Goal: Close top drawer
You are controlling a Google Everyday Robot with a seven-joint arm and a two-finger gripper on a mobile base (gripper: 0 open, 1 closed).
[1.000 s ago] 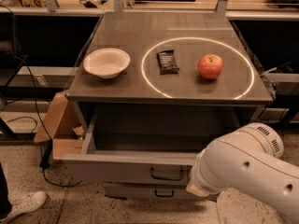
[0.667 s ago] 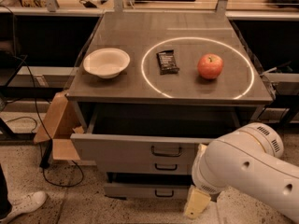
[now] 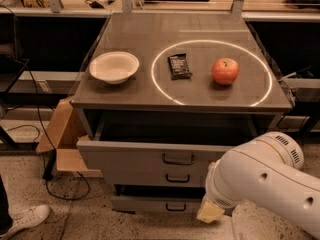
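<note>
The top drawer (image 3: pixel 130 156) is a wide grey box under the tabletop, with a small black loop handle (image 3: pixel 178 159) at the centre of its front. It stands out a short way, and a dark gap shows above its front panel. My white arm (image 3: pixel 265 184) comes in from the lower right. My gripper (image 3: pixel 210 213) is at the arm's low end, in front of the lower drawers and below and right of the top drawer's handle. It is mostly hidden by the arm.
Two smaller grey drawer fronts (image 3: pixel 150 176) (image 3: pixel 150 204) sit below. On the tabletop (image 3: pixel 140 39) stand a white bowl (image 3: pixel 114 67), a dark snack bar (image 3: pixel 179 66) and a red apple (image 3: pixel 225 71). An open cardboard box (image 3: pixel 62 134) and cables lie at left, with a shoe (image 3: pixel 25 219) at bottom left.
The top drawer has slid inward from wide open to only slightly out. My arm has hardly moved, and its end sits by the lower drawers.
</note>
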